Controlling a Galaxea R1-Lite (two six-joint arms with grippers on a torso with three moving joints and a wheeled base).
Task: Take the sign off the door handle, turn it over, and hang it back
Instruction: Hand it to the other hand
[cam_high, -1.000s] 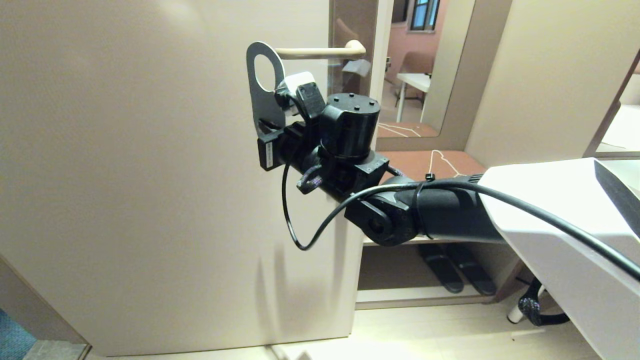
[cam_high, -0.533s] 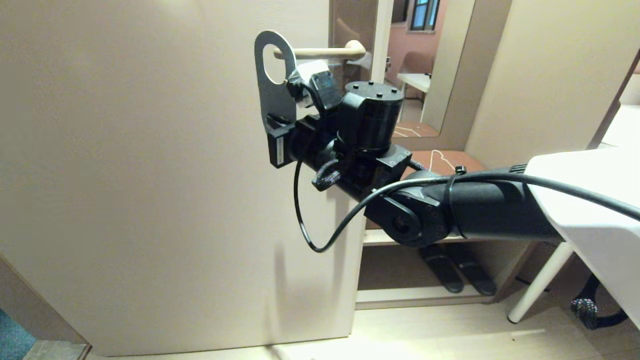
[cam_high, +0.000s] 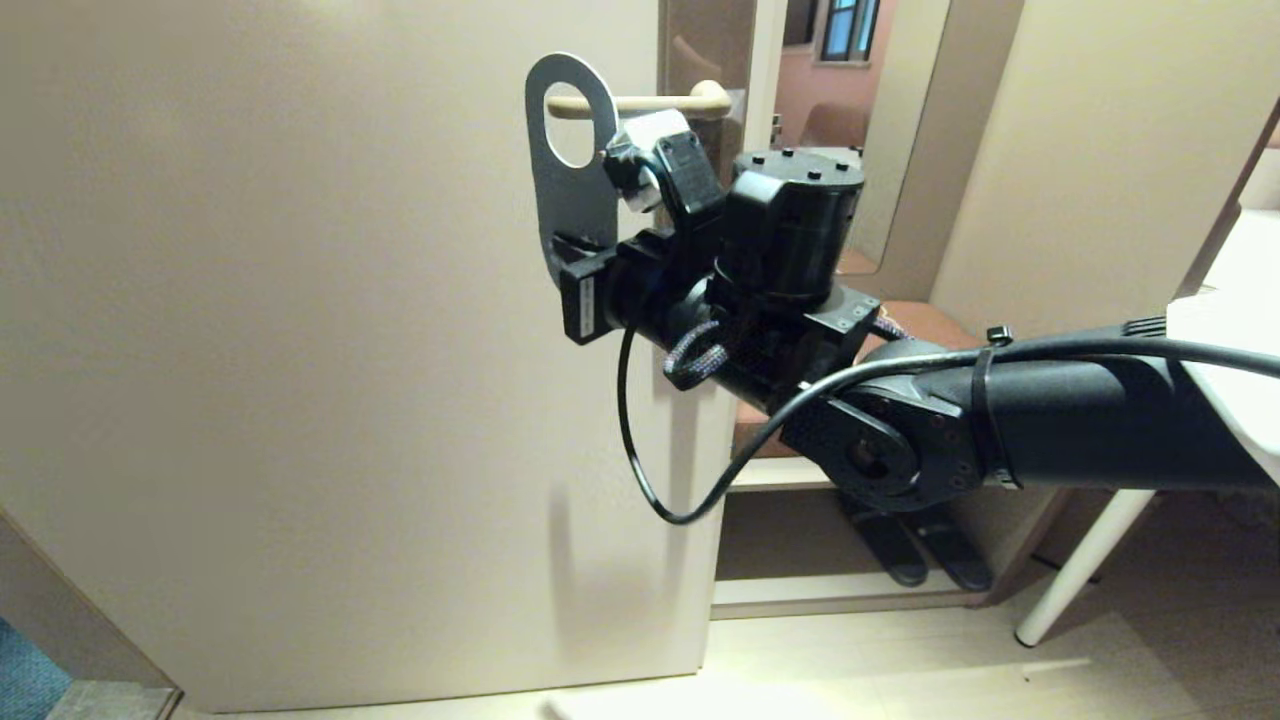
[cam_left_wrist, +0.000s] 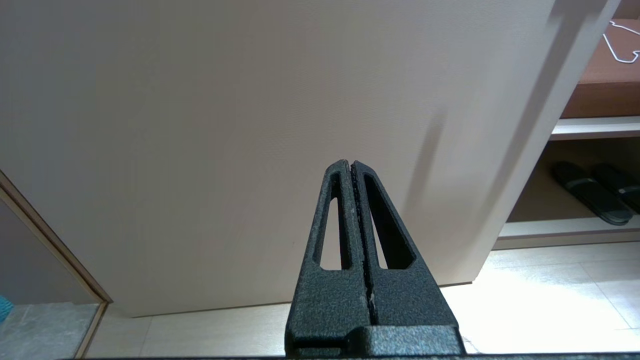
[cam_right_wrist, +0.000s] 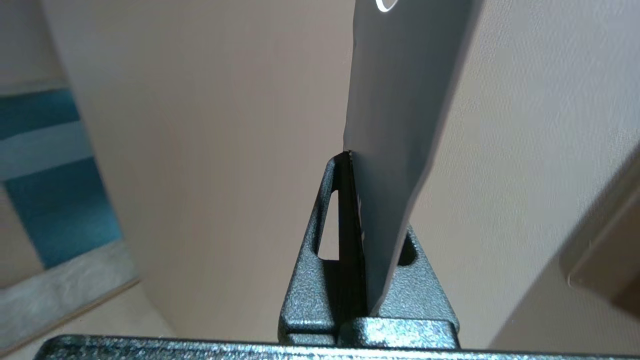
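The re-hanging step is judged to be in hand. The sign (cam_high: 568, 190) is held upright by its lower end in the right gripper (cam_high: 572, 262), whose jaws are clenched on it. In the head view the sign's round hole is seen lined up with the free tip of the door handle (cam_high: 640, 103); the tip shows through the hole, but whether it has entered the hole or only lies behind it cannot be told. The face turned toward the head camera reads plain grey; no lettering is made out.

Next move, as judged: the sign is to be slid along the lever toward the backplate until the hole is well past the tip, and only then released. Square alignment of the hole to the lever is called for, since the card is thin and could snag or flex.

The right wrist view alone shows the clamp: the card edge pinched between the fingers (cam_right_wrist: 320, 235), with only the hole's rim in frame. The handle is seen in the head view only. The left gripper (cam_left_wrist: 353, 167) appears only in its own wrist view, clenched on nothing, parked before the door (cam_left_wrist: 200, 125).
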